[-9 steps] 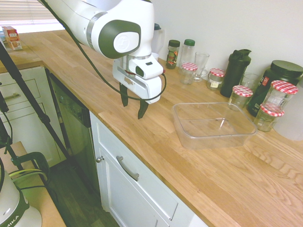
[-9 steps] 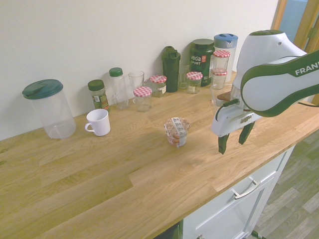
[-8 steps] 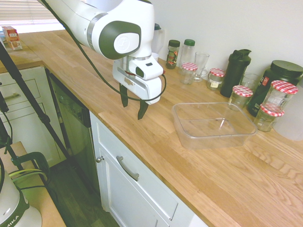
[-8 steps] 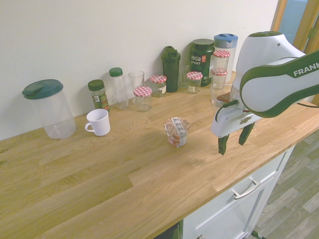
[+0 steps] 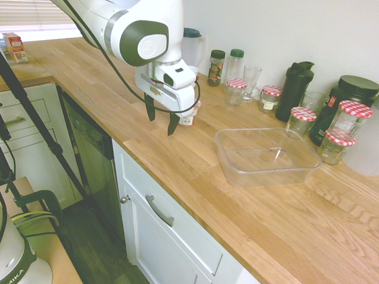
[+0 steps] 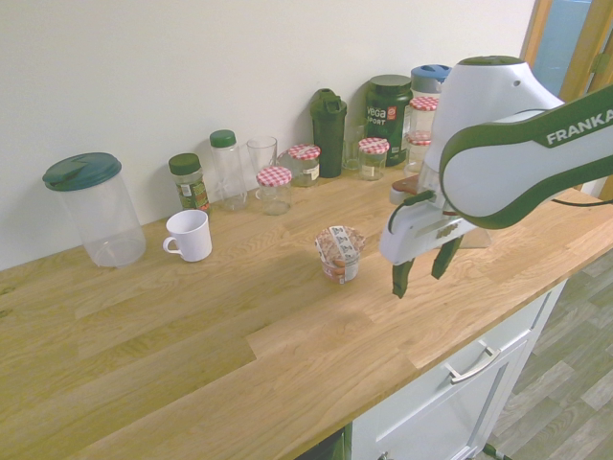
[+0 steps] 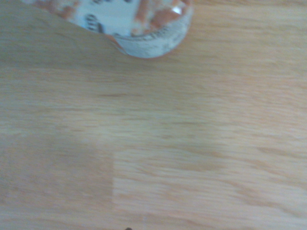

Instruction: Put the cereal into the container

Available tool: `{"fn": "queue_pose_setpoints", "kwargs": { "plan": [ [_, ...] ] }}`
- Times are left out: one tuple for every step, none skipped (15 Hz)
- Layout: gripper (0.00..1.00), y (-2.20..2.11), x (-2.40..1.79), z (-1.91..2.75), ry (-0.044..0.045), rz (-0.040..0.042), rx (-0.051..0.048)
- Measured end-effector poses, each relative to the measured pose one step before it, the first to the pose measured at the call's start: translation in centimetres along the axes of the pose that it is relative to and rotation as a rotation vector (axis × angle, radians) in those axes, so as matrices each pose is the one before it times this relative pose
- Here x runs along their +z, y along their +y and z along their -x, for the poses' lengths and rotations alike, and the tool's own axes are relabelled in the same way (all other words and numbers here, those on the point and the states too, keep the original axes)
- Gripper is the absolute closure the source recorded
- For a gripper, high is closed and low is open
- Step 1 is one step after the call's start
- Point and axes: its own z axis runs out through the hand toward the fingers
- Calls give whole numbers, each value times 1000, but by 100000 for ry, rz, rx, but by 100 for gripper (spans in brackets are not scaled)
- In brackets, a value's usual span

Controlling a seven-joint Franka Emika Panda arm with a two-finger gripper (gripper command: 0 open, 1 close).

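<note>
Hovering wide and empty, end effector (image 6: 421,276) sits frame-right of cereal (image 6: 340,253), ungrasped on table (image 6: 192,326); container (image 5: 267,156) empty. Everything remains.

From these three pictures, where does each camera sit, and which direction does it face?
First exterior view: beyond the counter's front edge, high, facing the wall; shows the arm, the open gripper and the container.
Second exterior view: high at the opposite end, facing along the counter; shows the gripper beside the cereal.
Wrist view: looking straight down at the counter; no fingers visible.
Shared: the cereal.
</note>
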Motion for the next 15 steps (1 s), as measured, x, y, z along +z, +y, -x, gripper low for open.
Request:
{"fn": "queue_pose_setpoints", "kwargs": {
  "plan": [
    [0, -1137, 351, -314, 755, -1302, -1101],
    [0, -1019, 416, -457, 958, -858, -1054],
    [0, -934, 462, -453, 913, -818, -935],
    [0, -955, 489, -496, 925, -1491, -744],
    [0, -901, 515, -388, 458, -666, -936],
    [0, -936, 378, -352, 1455, 322, -1378],
    [0, -982, 199, -209, 2989, 273, -1251],
    [0, -890, 60, -132, 3736, 178, -1798],
    [0, -805, 23, 22, 3542, 287, -1584],
    [0, -633, -27, 59, 1780, 48, -830],
    [0, -305, -12, -190, 1541, -63, -830],
    [0, -57, 59, -382, 2082, 113, -404],
    [0, 83, 167, -391, 1531, -370, 160],
    [0, 193, 272, -389, 787, -833, 496],
    [0, 97, 326, -276, 273, -1276, 1071]
  ]
}}
